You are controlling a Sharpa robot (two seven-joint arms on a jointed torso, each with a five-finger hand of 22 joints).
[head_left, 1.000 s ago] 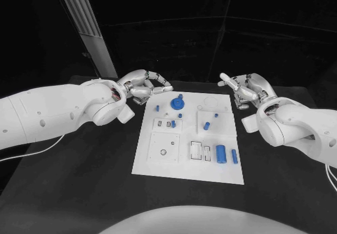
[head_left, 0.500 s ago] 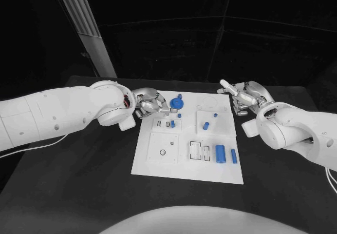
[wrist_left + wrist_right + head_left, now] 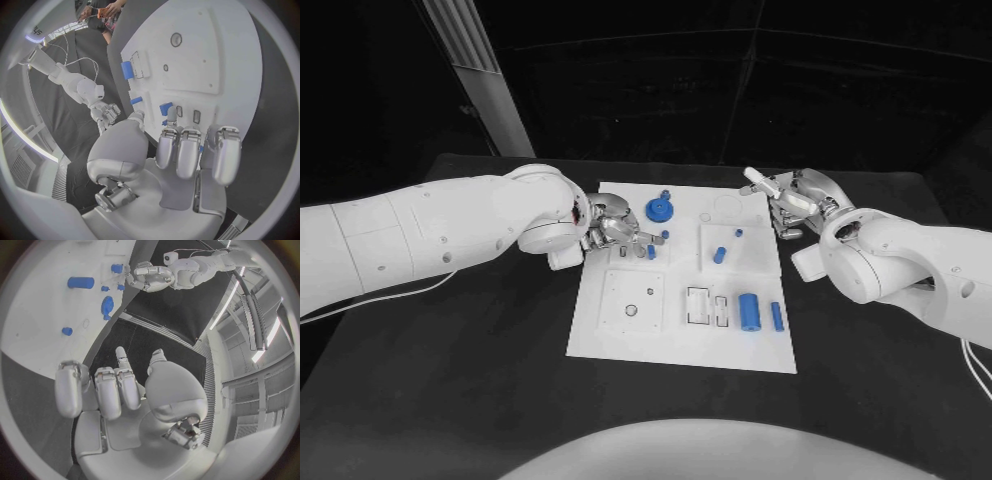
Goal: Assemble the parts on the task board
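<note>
The white task board (image 3: 625, 340) lies in the middle of the table. On it are a blue round part (image 3: 658, 209), a blue cylinder (image 3: 750, 312), a blue bar (image 3: 777, 316) and several small blue pegs. My left hand (image 3: 620, 228) is down over the board's far left part, its fingers (image 3: 187, 150) side by side just above small blue pieces (image 3: 165, 108); I see nothing plainly held. My right hand (image 3: 788, 195) hovers at the board's far right corner with nothing in it, its fingers (image 3: 106, 390) loosely bent.
The black table (image 3: 459, 380) surrounds the board. A pale upright post (image 3: 480, 80) stands behind the table at the far left. White cables (image 3: 358, 310) trail beside my left arm.
My left hand has come from beyond the board's far left corner onto the board, lowering over the small blue pieces. My right hand has edged slightly toward the board.
</note>
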